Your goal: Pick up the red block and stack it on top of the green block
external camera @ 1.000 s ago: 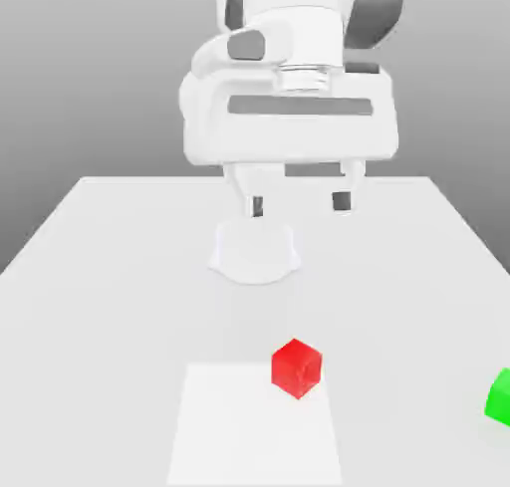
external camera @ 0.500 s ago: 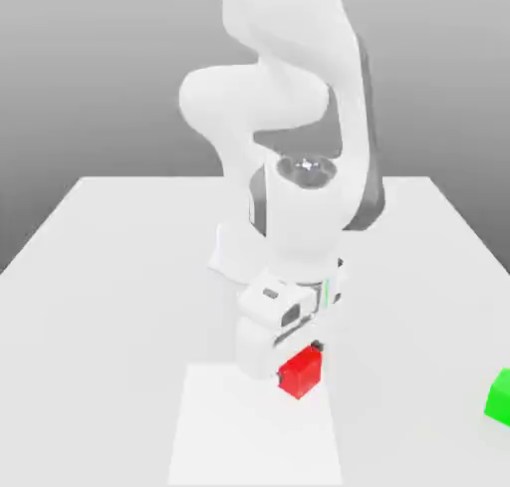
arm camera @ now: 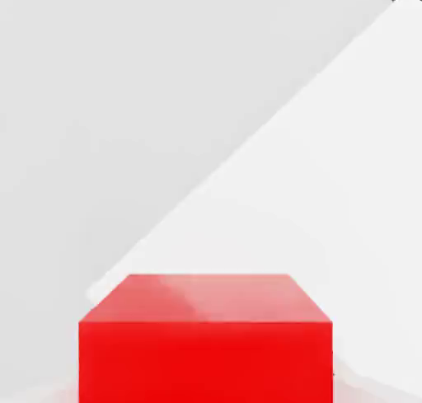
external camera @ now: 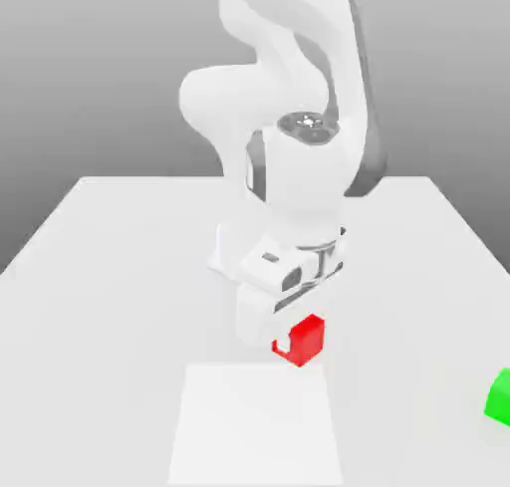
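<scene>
Raised since the earlier frame, my gripper [external camera: 297, 344] is closed on the red block [external camera: 305, 341], holding it above the table [external camera: 120, 306]. Relative to that block, the white square [external camera: 255, 425] lies below, and the green block [external camera: 501, 397] sits well apart, toward the exterior view's right.

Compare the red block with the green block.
The red block is gripped by the end effector; the green block is not. The red block is held raised off the table, while the green block rests on it. Both are plain, single-colored blocks.
</scene>
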